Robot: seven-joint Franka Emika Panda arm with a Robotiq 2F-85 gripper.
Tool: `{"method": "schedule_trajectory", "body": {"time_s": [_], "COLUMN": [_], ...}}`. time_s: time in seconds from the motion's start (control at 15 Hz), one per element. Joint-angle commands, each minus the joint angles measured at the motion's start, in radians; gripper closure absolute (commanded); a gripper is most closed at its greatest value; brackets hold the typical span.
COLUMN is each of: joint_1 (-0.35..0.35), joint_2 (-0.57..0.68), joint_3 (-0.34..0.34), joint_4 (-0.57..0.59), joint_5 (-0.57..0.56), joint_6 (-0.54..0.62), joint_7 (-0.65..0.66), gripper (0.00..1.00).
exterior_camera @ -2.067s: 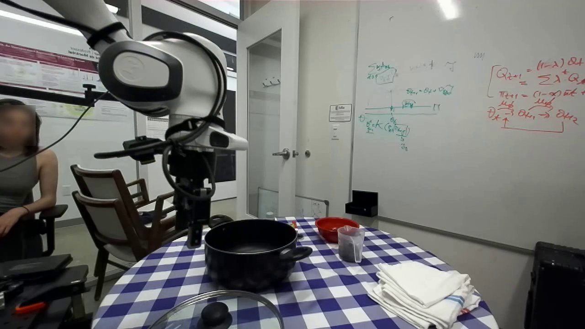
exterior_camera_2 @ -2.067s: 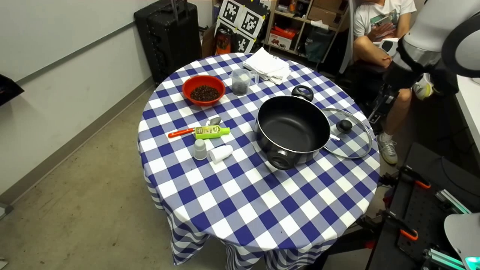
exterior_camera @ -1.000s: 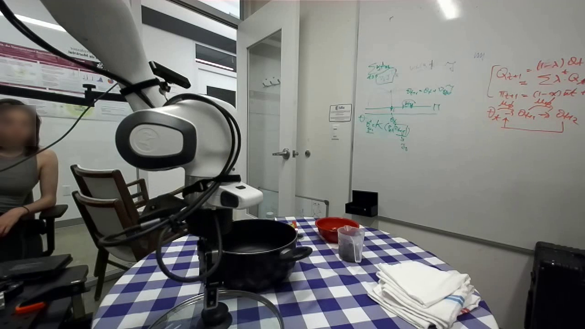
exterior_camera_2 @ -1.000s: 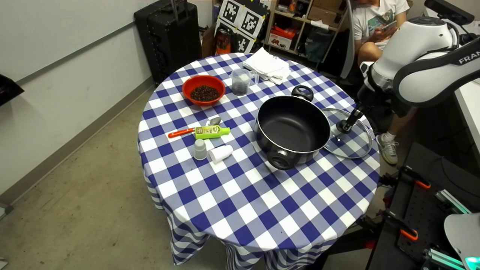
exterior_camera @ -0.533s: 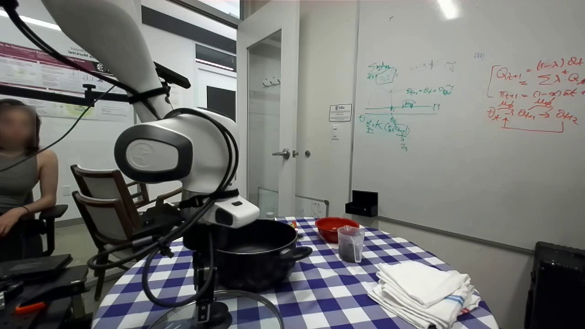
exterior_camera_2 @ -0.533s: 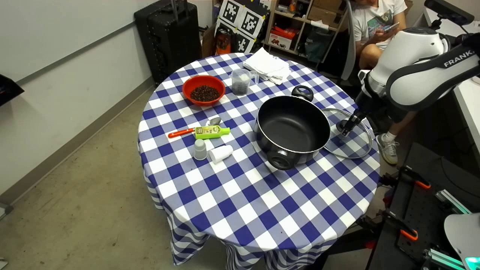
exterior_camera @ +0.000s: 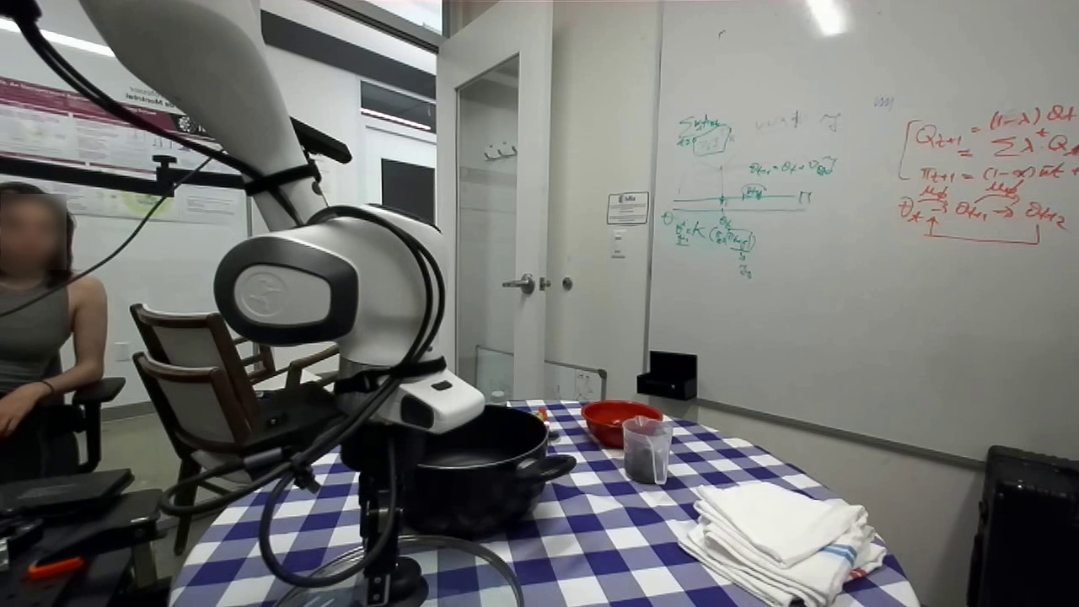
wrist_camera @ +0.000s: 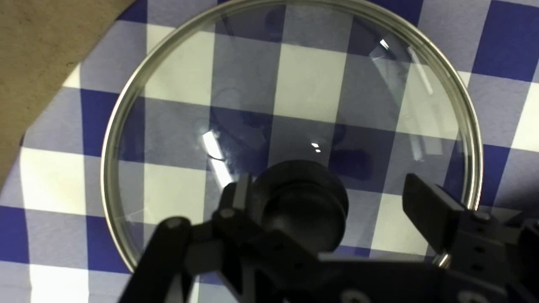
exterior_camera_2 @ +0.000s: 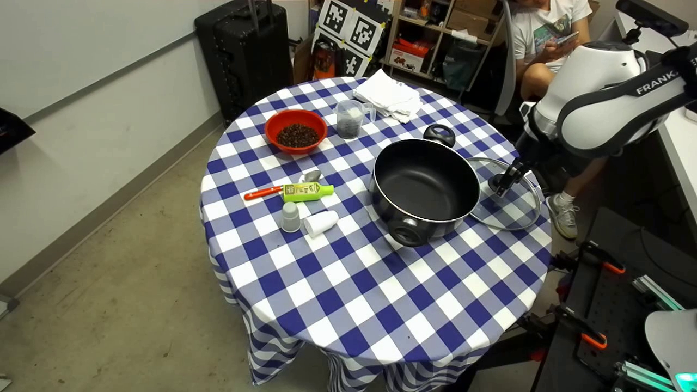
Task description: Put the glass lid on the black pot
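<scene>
The glass lid (wrist_camera: pixel 307 84) lies knob-up on the checked tablecloth beside the black pot, near the table's edge. It shows in both exterior views (exterior_camera_2: pixel 517 212) (exterior_camera: pixel 472 582). The black pot (exterior_camera_2: pixel 425 185) stands uncovered right beside it; its wall shows in an exterior view (exterior_camera: pixel 480 497), partly behind the arm. My gripper (wrist_camera: pixel 328 185) is open, low over the lid. In the wrist view the lid's dark knob (wrist_camera: pixel 307 214) is between the fingers, close to the left finger, with a wide gap to the right finger (wrist_camera: pixel 429 210). Whether the left finger touches the knob I cannot tell.
A red bowl (exterior_camera_2: pixel 295 147), a clear measuring cup (exterior_camera_2: pixel 349 120) and folded white towels (exterior_camera_2: pixel 387 95) stand beyond the pot. A green bottle (exterior_camera_2: pixel 305 191), a grey shaker (exterior_camera_2: pixel 291 218) and a white cup (exterior_camera_2: pixel 321 222) are further off. The pot's handle (exterior_camera_2: pixel 439 134) juts outward.
My gripper has come down from above and beside the lid to its knob, and barely moved in the last half second. The lid and pot have not moved.
</scene>
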Motion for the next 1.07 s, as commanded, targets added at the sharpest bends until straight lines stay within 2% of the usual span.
{"method": "schedule_trajectory", "body": {"time_s": [0.0,0.53,0.6,0.67,1.0], "joint_1": [-0.022,-0.042,-0.044,-0.048,-0.062], "joint_2": [0.031,0.085,0.089,0.093,0.095], "joint_3": [0.013,0.020,0.022,0.025,0.034], "joint_4": [0.034,0.093,0.098,0.102,0.107], "joint_5": [0.029,0.026,0.027,0.028,0.035], "joint_6": [0.011,0.009,0.009,0.007,-0.005], "joint_7": [-0.044,-0.056,-0.057,-0.063,-0.077], "gripper": [0.00,0.00,0.25,0.26,0.63]}}
